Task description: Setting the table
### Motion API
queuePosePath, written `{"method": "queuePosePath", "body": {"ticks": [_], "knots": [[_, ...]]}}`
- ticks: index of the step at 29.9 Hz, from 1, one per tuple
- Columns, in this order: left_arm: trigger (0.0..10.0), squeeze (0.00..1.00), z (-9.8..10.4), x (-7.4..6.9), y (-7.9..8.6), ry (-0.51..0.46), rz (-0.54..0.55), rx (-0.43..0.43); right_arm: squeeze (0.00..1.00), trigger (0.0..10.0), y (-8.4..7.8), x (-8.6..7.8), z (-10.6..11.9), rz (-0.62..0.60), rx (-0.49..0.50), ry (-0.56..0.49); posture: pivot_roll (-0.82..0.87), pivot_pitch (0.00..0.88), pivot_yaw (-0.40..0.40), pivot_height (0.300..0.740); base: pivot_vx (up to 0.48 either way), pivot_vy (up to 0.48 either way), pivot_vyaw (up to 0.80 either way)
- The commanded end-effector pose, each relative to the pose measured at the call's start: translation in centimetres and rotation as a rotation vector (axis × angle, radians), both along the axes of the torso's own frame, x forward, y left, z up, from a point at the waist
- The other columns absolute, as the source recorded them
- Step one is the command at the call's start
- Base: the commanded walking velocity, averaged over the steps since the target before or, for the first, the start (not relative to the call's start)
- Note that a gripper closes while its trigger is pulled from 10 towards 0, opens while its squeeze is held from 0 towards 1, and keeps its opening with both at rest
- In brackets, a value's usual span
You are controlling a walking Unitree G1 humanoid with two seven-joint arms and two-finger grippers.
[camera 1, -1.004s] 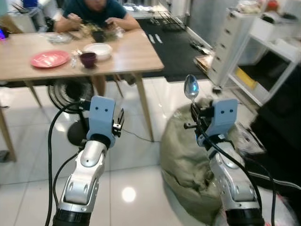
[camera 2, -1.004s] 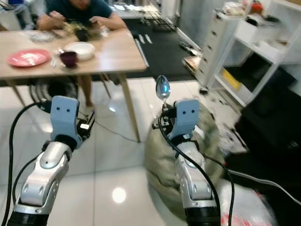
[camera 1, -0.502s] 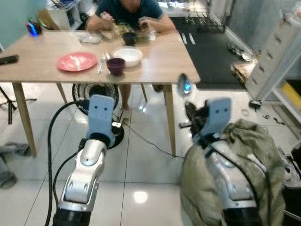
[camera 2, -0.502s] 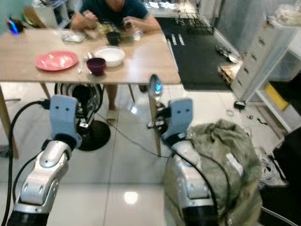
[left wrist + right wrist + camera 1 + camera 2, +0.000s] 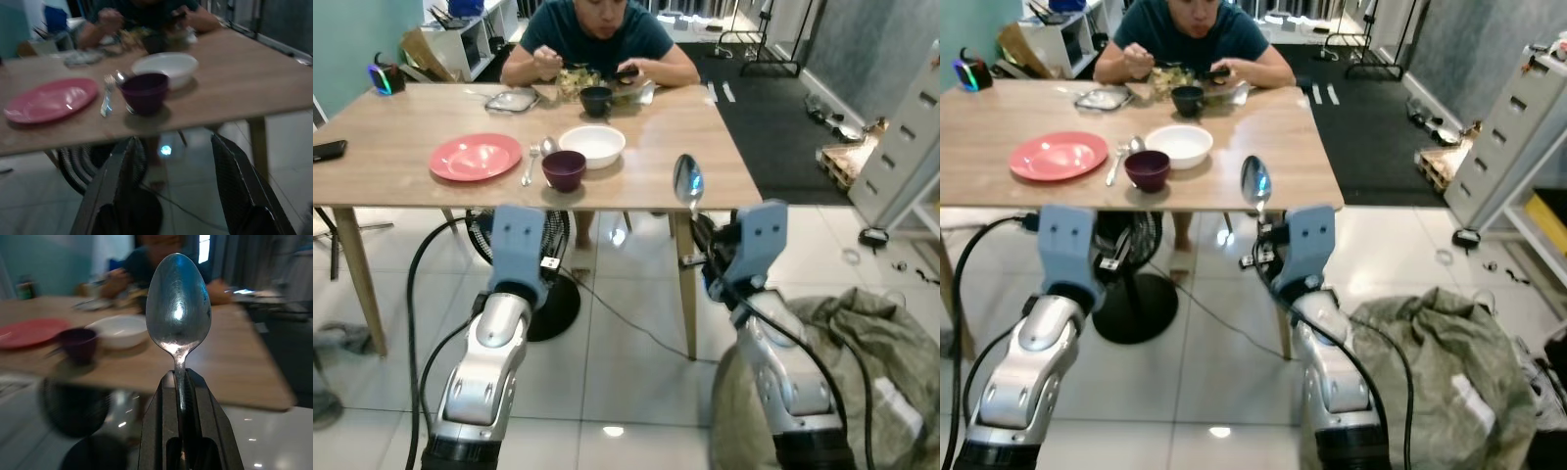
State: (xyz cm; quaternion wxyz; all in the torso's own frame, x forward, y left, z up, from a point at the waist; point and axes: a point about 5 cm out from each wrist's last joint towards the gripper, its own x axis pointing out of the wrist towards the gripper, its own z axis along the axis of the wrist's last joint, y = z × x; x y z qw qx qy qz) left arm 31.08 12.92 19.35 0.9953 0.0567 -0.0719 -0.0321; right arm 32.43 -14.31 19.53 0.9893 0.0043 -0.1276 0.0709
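One spoon (image 5: 178,308) clenched upright in right tool (image 5: 180,396), short of surface (image 5: 724,166), farther from purple cup (image 5: 564,168) than released left tool (image 5: 168,186).

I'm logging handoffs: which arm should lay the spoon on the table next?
Right. The right gripper already clamps the spoon upright, near the table edge; the left gripper is open, holding nothing.

Pink plate (image 5: 475,157), purple cup (image 5: 564,169), white bowl (image 5: 592,146), silver spoon (image 5: 687,181).
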Motion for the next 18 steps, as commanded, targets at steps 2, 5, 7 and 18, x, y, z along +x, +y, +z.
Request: {"method": "queuePosePath", "body": {"ticks": [2, 5, 7, 18], "knots": [[10.0, 0.0, -0.5, 0.0, 0.7, 0.017, 0.025, 0.014, 0.0, 10.0, -0.1, 0.2, -0.1, -0.034, -0.001, 0.002, 0.05, 0.0, 0.062, 0.74, 0.48, 0.0, 0.0], [10.0, 0.0, -0.5, 0.0, 0.7, 0.017, 0.025, 0.015, 0.0, 10.0, -0.4, 0.3, -0.1, -0.045, -0.001, 0.002, 0.05, 0.0, 0.062, 0.74, 0.48, 0.0, 0.0], [10.0, 0.0, -0.5, 0.0, 0.7, 0.017, 0.024, 0.015, 0.0, 10.0, -0.5, 0.3, -0.1, -0.047, -0.002, 0.0, 0.05, 0.0, 0.064, 0.74, 0.48, 0.0, 0.0], [10.0, 0.0, -0.5, -0.1, 0.7, 0.019, 0.024, 0.015, 0.0, 10.0, -1.5, 0.6, 0.1, -0.11, -0.028, -0.001, 0.05, 0.0, 0.064, 0.74, 0.48, 0.0, 0.0]]}}
